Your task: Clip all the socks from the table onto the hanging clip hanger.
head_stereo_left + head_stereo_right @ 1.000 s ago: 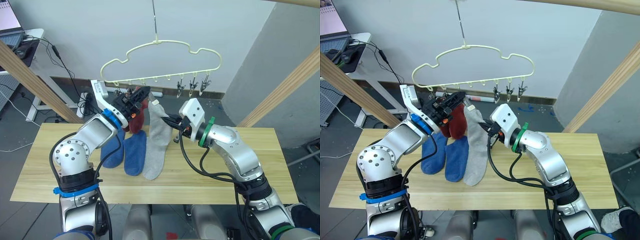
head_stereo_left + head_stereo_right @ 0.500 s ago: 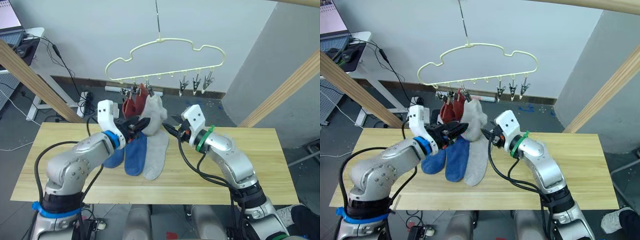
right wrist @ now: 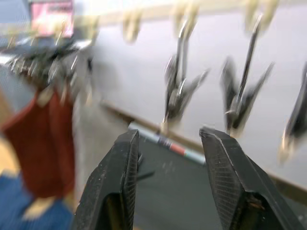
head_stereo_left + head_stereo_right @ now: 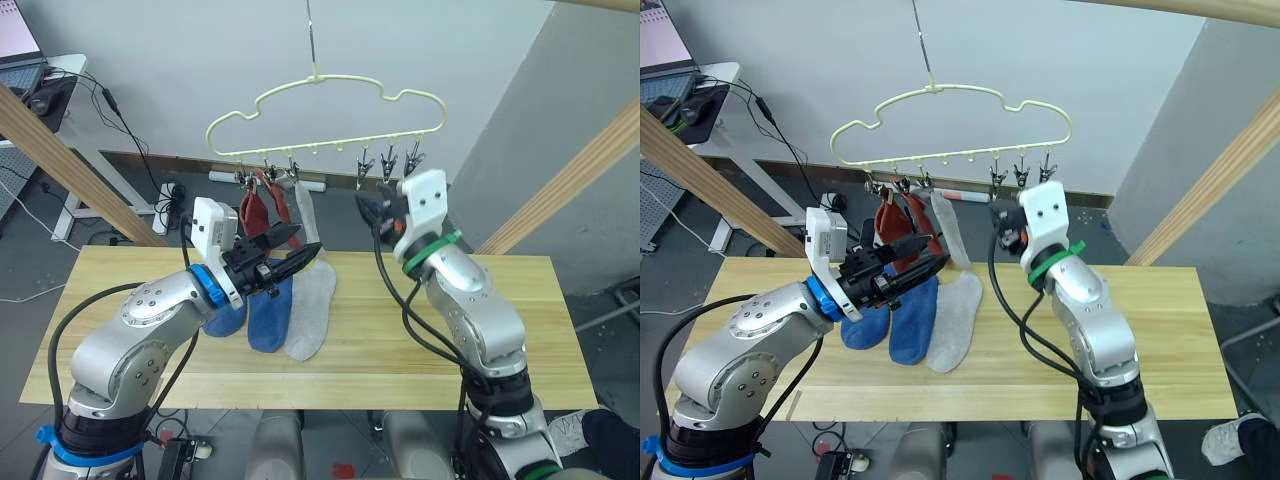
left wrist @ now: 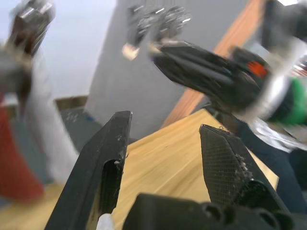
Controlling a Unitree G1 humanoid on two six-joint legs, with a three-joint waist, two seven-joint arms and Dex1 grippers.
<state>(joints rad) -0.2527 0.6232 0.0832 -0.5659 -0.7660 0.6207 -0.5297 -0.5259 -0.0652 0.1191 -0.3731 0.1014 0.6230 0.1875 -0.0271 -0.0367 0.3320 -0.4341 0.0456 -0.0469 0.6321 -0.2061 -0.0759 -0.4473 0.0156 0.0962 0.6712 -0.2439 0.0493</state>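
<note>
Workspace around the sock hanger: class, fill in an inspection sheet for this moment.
Surface: pale wooden table, three socks lying on it.
Job's things: two blue socks and a grey sock on the table; two red socks and another grey sock clipped to the hanger; three clips free.
Clutter: laptop and mouse on a desk at the left, white tube on the floor behind the table.
Grippers: left gripper open, empty; right gripper open below the free clips.
Cables: floor cables behind.
Surroundings: wooden poles, grey wall.
</note>
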